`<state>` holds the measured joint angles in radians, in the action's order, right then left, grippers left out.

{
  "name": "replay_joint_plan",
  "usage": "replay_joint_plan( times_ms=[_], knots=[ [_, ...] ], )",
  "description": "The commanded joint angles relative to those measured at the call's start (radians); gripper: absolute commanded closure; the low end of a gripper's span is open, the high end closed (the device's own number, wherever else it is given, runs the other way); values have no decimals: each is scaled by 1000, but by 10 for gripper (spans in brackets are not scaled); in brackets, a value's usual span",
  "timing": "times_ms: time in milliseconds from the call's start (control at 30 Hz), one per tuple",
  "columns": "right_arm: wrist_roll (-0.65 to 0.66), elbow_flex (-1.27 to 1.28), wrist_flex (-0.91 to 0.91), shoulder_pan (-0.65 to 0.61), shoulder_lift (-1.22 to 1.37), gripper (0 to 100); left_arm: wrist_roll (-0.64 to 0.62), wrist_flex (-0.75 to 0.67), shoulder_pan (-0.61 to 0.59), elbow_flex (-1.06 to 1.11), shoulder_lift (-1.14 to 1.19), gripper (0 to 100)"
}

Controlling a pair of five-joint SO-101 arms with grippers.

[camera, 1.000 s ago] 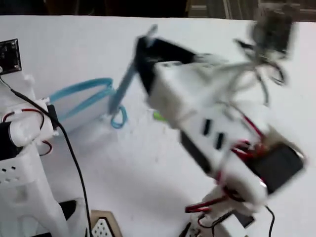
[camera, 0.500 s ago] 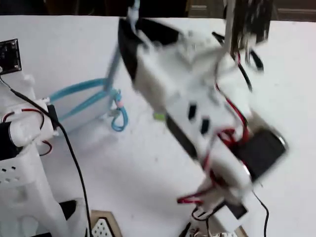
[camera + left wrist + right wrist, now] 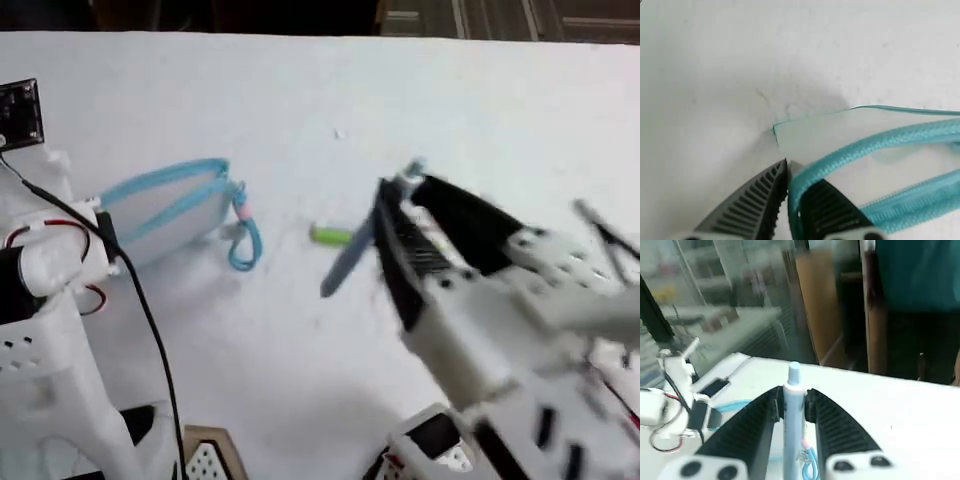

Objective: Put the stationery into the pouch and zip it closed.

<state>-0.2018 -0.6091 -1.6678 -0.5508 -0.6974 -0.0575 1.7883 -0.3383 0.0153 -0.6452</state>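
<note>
A clear pouch (image 3: 160, 212) with a blue zipper lies at the table's left, mouth open, a blue loop (image 3: 243, 246) at its right end. My left gripper (image 3: 787, 167) is shut on the zipper edge near the pouch (image 3: 840, 131) corner. A small green stationery piece (image 3: 329, 235) lies on the table right of the pouch. In mid-table my right gripper (image 3: 393, 203) is shut on a blue pen (image 3: 350, 252), held above the table and slanting past the green piece. The right wrist view shows the pen (image 3: 792, 407) clamped upright in the right gripper (image 3: 793, 392).
My left arm (image 3: 45, 300) with black and red cables stands at the near left edge. A perforated board corner (image 3: 208, 458) sits at the front edge. The far half of the white table (image 3: 300, 100) is bare.
The right arm, pen in grip, rose over the pouch's right end, then swung right and toward the table's front. The green piece is now uncovered. The pouch and left arm stayed put.
</note>
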Motion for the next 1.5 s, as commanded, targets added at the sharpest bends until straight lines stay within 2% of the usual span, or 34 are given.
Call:
replay_joint_plan(
  times_ms=[0,300,467,667,967,1100,1167,1267,1367,1467],
  knots=[
    [3,255,257,-5,-84,980,9,-18,12,-3,-22,977],
    [11,689,1067,-27,-119,981,9,-18,13,-3,-22,977],
    [221,968,1345,-211,-196,981,9,-18,13,-3,-22,977],
    [230,1215,1592,-229,-209,981,9,-18,13,-3,-22,977],
    [229,1286,1620,-255,-217,981,6,-34,13,2,-21,977],
    [230,1168,1639,-177,-214,981,8,-40,13,26,-21,977],
    [229,1076,1586,-156,-213,981,8,-40,13,28,-21,977],
    [212,967,1429,-193,-219,981,8,-40,13,28,-21,977],
    [132,896,1279,-229,-211,981,8,-40,13,28,-21,977],
    [60,937,1244,-234,-211,981,8,-40,13,28,-21,977]
  ],
)
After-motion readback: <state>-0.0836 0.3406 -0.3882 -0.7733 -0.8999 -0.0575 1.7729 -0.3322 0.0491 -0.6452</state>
